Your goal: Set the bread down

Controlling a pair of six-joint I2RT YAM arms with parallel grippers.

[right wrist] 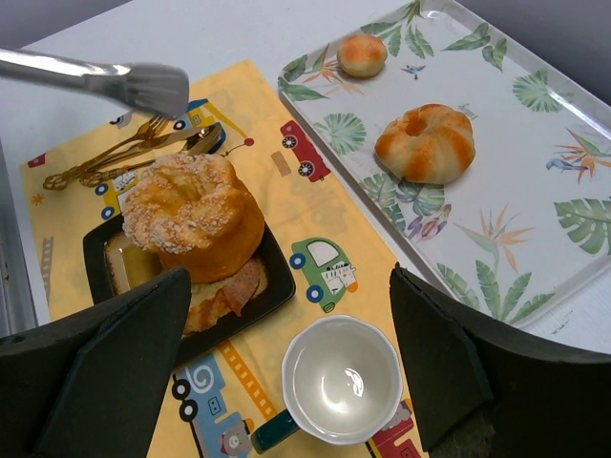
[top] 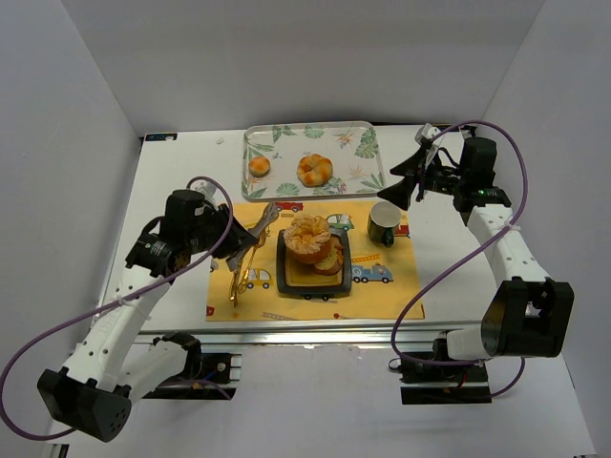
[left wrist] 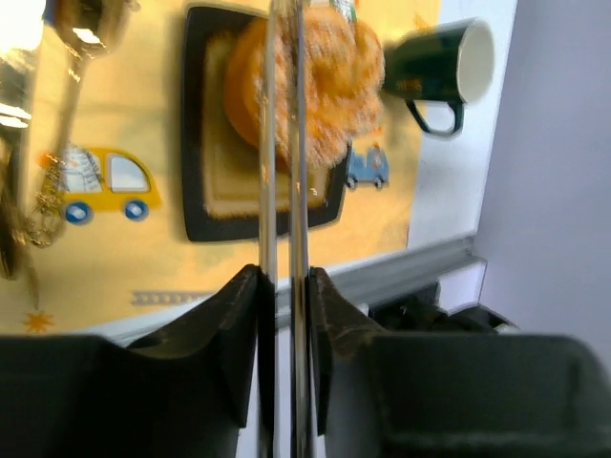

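Steel tongs (left wrist: 268, 143) pinched tight in left gripper (left wrist: 284, 286), fingers (left wrist: 239, 315) pressed on both blades. Blades nearly together, nothing between them. Tong tips raised, just up and to the left of the bread (right wrist: 196, 215) in the right wrist view, no contact visible.

Bread on the black plate (top: 284, 272), stacked on toast and what looks like a ham slice. Sits upright, slightly off-centre on the stack, leaning a bit toward the far-left corner of the plate. Plate on yellow car-print placemat (top: 382, 296), mid-table.

Task status, judged: placing looks done, bread down and free of the tongs. Left to do, at most: pull the tongs clear, maybe park them. Small risk of nudging the bread off the stack if the tips swing back low.

Left arm reaching in from the left, wrist angled toward the plate, tongs pointing past it toward the tray. Right gripper (right wrist: 291, 281) wide apart, holding nothing, hovering above the green mug (right wrist: 342, 382), camera angled down at plate and tray.

Further out: gold cutlery (top: 243, 267) on the placemat left of the plate; leaf-print tray (top: 250, 143) at the far edge with two more rolls (top: 314, 170).
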